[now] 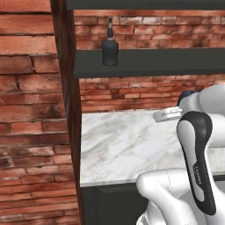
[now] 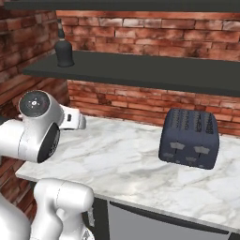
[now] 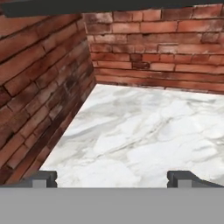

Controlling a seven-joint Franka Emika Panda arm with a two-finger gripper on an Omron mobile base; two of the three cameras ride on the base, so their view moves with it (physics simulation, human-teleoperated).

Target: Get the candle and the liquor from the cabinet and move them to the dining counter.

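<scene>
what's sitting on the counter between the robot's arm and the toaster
Nothing: in the right base view the marble worktop lies bare between the arm and the dark toaster.

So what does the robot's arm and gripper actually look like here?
The arm is glossy white with rounded links, black joint bands and a dark round joint cap with pale specks. One black band carries small pale lettering, too small to read. The gripper ends in two small dark grey squared finger tips.
</scene>
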